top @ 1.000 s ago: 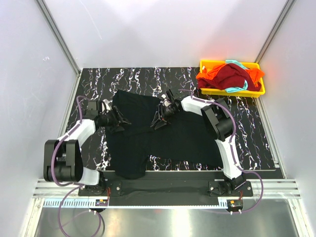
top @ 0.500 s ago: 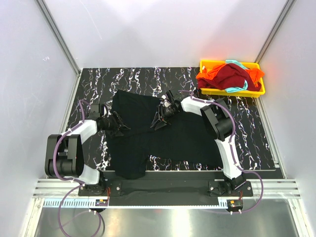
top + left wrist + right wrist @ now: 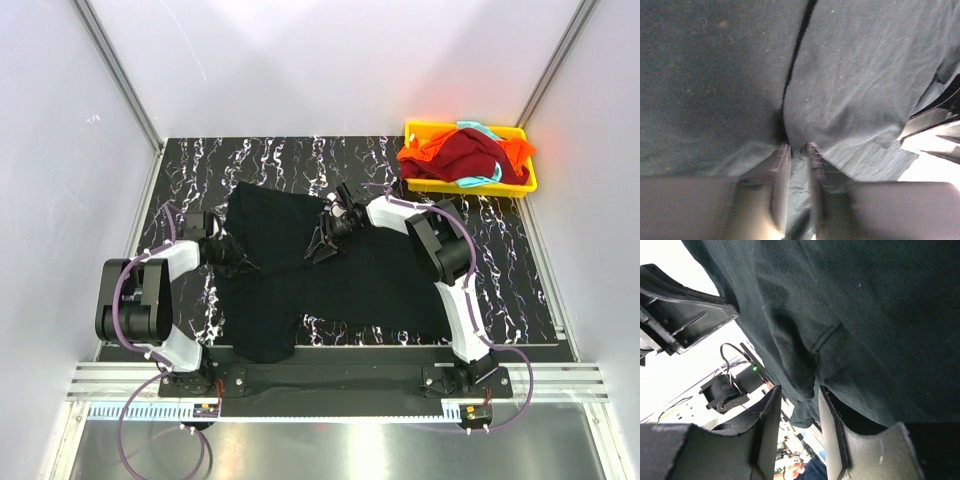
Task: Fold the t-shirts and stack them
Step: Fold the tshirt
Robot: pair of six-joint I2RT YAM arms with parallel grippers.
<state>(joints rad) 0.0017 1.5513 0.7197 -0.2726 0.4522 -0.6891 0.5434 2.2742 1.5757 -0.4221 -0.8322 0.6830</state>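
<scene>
Black tee (image 3: 335,280), left edge now pinched by left gripper (image 3: 797,150), narrowed from wider, right gripper (image 3: 796,407) unchanged, clamped on fabric fold

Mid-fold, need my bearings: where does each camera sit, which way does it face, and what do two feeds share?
Top external: above and behind the bases, looking down at the table, left arm, right arm and the black t-shirt.
Left wrist: on the left gripper, facing along its fingers, which pinch the shirt.
Right wrist: on the right gripper, facing along its fingers, shirt fabric between them.
Shared: both wrist views show the black t-shirt.
</scene>
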